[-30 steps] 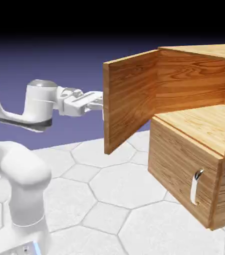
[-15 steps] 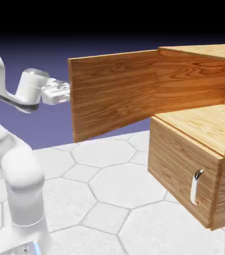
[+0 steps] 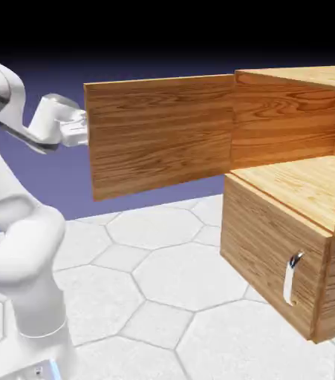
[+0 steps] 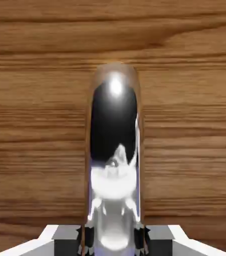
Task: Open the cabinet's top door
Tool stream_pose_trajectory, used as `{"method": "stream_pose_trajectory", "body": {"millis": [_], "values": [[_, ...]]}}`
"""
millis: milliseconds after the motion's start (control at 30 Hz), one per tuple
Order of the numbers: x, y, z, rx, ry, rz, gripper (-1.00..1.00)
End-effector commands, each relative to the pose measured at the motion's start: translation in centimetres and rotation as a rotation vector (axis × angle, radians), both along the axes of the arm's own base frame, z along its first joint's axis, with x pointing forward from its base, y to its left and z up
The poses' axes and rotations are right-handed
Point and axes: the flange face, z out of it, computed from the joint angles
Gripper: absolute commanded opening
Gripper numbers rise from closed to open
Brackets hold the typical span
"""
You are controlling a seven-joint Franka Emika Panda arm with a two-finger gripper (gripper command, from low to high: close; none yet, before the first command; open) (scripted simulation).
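Exterior view: top door (image 3: 159,133) swung wide open, standing well out from the cabinet (image 3: 296,223); gripper (image 3: 81,132) pressed up against the door's far edge, fingers hidden behind the wood. Hand view: silver handle (image 4: 115,150) filling the middle, clamped between the two grey fingertips (image 4: 84,235), gripper grasping it; probably best to follow the hinge's arc, wrist square to the panel, avoiding any sideways drag.

Even, bright rendered light, sharp throughout; a white glare spot sits on the silver handle (image 4: 116,160).
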Motion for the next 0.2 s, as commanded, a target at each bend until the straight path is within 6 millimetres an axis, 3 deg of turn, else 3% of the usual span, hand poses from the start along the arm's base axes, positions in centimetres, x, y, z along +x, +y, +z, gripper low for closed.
{"method": "stream_pose_trajectory", "body": {"millis": [0,167], "values": [[0.1,0.5,0.0,0.000,0.000,-0.013,-1.00],[0.9,3.3,0.0,0.000,0.000,-0.083,-1.00]]}}
